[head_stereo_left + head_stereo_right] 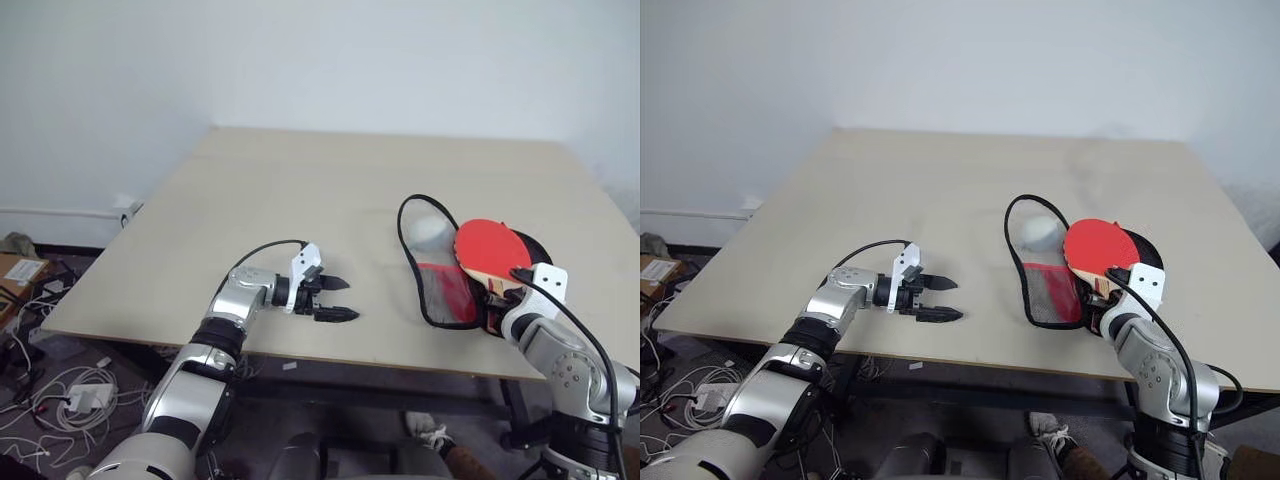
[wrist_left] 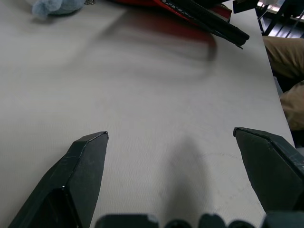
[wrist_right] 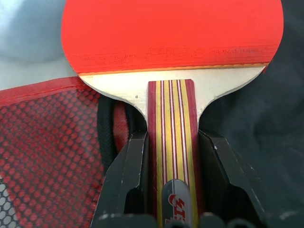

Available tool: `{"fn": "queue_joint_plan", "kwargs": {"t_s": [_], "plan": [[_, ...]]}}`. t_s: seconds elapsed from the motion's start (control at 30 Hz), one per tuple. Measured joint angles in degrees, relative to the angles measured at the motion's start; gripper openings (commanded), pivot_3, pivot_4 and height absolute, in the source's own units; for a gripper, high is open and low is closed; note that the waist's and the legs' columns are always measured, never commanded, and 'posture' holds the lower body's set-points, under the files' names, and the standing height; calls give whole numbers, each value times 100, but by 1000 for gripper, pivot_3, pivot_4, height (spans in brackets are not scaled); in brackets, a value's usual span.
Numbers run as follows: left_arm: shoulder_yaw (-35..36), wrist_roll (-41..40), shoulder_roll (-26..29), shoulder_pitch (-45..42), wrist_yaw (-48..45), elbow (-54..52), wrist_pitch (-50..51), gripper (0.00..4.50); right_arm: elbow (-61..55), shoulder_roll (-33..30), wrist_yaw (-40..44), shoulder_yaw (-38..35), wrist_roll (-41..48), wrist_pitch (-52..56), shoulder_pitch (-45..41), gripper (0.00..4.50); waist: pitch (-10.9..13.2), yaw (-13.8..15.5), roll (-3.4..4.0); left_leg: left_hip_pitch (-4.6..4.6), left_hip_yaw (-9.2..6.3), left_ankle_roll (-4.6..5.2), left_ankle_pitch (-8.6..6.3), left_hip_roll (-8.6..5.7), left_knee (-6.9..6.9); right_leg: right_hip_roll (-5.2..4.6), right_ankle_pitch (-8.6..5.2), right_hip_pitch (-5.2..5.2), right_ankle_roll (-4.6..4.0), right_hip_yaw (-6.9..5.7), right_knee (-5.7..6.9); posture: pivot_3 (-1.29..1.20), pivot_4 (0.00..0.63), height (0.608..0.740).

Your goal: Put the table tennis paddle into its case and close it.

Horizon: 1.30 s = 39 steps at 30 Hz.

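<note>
The table tennis paddle (image 1: 490, 248) shows its red face up, with its striped wooden handle (image 3: 172, 142) clamped between the fingers of my right gripper (image 3: 172, 140). It hovers over the black half of the case (image 1: 532, 248), which lies open at the table's right front. I cannot tell whether paddle and case touch. The case's red mesh flap (image 1: 447, 292) is folded out to the left, and its black zip rim (image 1: 403, 232) loops beyond it. My left gripper (image 1: 334, 298) is open and holds nothing, low over the bare table left of the case.
A pale rounded thing (image 1: 428, 232) lies inside the zip loop. The wooden table (image 1: 300, 190) stretches far back, and its front edge (image 1: 300, 352) runs just below both grippers. Cables and boxes (image 1: 60, 385) clutter the floor at the left. A person's shoe (image 1: 425, 428) shows under the table.
</note>
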Motion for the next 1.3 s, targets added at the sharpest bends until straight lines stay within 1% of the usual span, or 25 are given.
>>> {"fn": "queue_joint_plan", "kwargs": {"t_s": [0.17, 0.3, 0.5, 0.63, 1.0, 1.1, 1.3], "plan": [[0, -1, -12, 5, 0, -24, 33, 4500, 110, 7, -44, -45, -140, -192, 5, 1123, 0, -3, 0, 0, -1, 0, 0, 0, -1, 0, 0, -1, 0, 0, 0, 0, 0, 740], [0, 0, -12, 52, 0, -26, 34, 4500, 249, 21, -189, -313, -192, -222, -49, 1123, 0, -3, 1, 0, 0, 0, 0, 0, -1, 0, 0, -2, 0, 1, 0, 0, 0, 740], [0, -2, -39, 63, 0, -67, 79, 4500, 403, -81, -194, -329, -357, -248, -90, 1123, -1, -9, -1, 1, 0, 0, 0, 1, -1, 1, 0, 0, 0, 1, 0, 0, 0, 740], [2, -2, -43, 63, 2, -97, 96, 4500, 566, -118, -193, -212, -487, -329, -174, 1123, -5, -11, -16, 5, -1, 0, 0, 1, 1, 1, 0, 4, -1, 0, 0, 0, 0, 740], [11, -4, -33, 62, 12, -163, 146, 4500, 924, -23, -196, 72, -731, -371, -554, 1123, -8, -30, -22, 6, -1, 0, 0, 8, 0, 6, 1, 2, -1, 1, 2, 0, 0, 740], [11, -4, -27, 62, 29, -165, 155, 4500, 893, -102, -145, 248, -790, -260, -518, 1123, -15, -30, -34, 7, -5, 0, 0, 8, 0, 7, 0, 3, -1, -1, 2, 0, 0, 740], [17, -4, -8, 63, 101, -174, 183, 4500, 499, -16, -132, 287, -809, -19, -275, 1123, -34, -27, -64, 7, -14, -1, -1, 11, -2, 11, 0, 4, -2, -8, 1, 0, 0, 740]]}}
